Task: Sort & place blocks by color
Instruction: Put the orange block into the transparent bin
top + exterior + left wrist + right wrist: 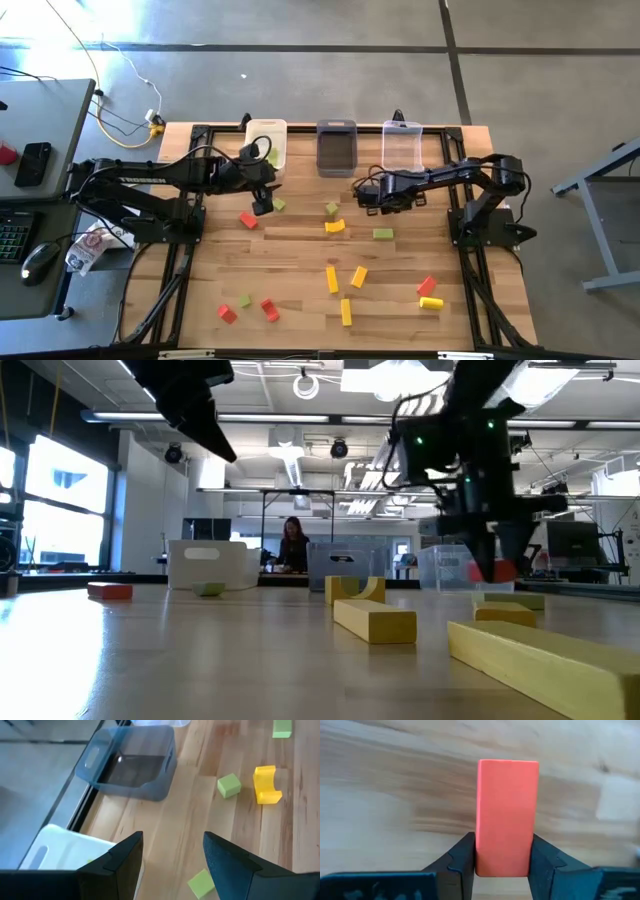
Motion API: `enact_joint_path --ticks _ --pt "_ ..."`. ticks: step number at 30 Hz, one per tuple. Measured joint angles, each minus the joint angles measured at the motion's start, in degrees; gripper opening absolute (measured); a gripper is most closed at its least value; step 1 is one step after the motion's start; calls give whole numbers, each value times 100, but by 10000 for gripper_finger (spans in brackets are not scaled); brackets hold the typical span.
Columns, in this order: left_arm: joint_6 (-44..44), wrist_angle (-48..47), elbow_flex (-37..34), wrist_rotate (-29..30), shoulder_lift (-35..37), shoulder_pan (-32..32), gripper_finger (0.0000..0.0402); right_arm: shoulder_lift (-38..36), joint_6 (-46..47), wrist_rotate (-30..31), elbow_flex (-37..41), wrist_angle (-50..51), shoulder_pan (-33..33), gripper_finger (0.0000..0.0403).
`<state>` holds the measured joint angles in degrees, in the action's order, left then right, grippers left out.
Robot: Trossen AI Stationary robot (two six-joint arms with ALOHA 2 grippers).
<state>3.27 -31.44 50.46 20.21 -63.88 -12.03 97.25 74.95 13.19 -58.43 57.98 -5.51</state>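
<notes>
My right gripper (502, 862) clamps a red block (507, 815) just before the clear bin (336, 147); my left gripper (172, 862) hangs open, empty, near the white one; most blocks lie unsorted, so sorting is barely begun.

My right gripper (502, 865) holds a red rectangular block (507, 817) above the wooden table (300, 255), before the clear plastic bin (402, 145); my left gripper (172, 862) hangs beside the white plastic bin (266, 140).
</notes>
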Motion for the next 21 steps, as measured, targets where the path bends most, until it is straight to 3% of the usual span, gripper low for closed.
enact_joint_path --ticks 12,21 --pt "-996 -401 0 -5 0 0 195 -7 -2153 1050 -1415 24 -307 112" --pt "-1420 -508 0 -132 0 9 195 -9 -3122 1537 -1771 396 -852 112"
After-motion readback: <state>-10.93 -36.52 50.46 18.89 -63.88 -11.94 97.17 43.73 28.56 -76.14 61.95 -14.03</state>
